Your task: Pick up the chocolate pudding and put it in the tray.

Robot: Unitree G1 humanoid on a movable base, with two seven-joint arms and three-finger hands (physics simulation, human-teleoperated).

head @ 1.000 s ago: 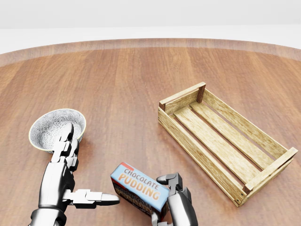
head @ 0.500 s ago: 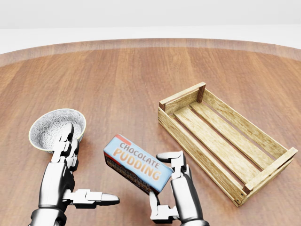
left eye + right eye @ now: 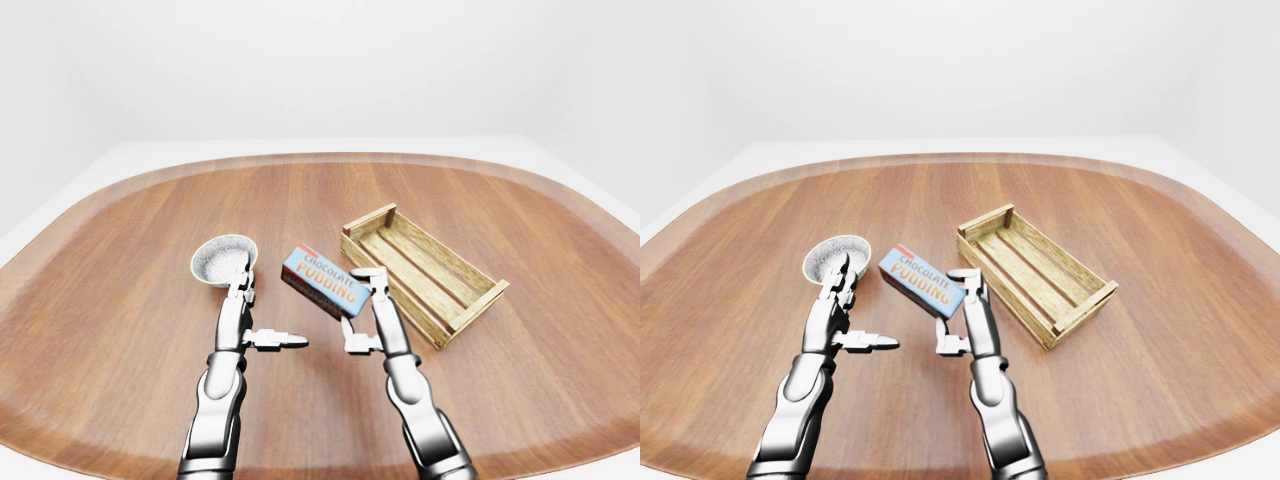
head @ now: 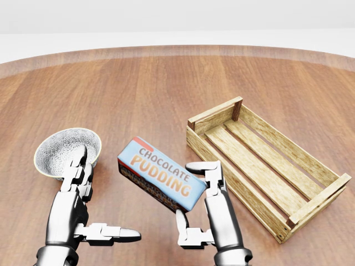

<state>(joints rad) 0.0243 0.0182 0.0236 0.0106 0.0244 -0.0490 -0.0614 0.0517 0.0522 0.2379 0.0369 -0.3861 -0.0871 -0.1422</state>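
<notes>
The chocolate pudding [image 4: 160,173] is a light-blue box with orange lettering and a dark brown side. It is held tilted above the table, left of the tray. My right hand [image 4: 191,203] is shut on the box's right end, with fingers over the top and the thumb below. The wooden slatted tray [image 4: 214,114] lies at the right of the head view with nothing in it. The box is still a short gap left of the tray's near wall. My left hand [image 4: 103,196] is open at lower left, with its thumb pointing right, and holds nothing.
A white patterned bowl [image 4: 60,147] sits at the left, just beyond my left hand's fingertips [image 4: 79,154]. Everything rests on a large round wooden table [image 3: 320,200] with a raised rim, and white surroundings lie past it.
My right hand has lifted the pudding box up and away from the bottom of the head view, nearer the tray's level. The left hand, bowl and tray have not moved.
</notes>
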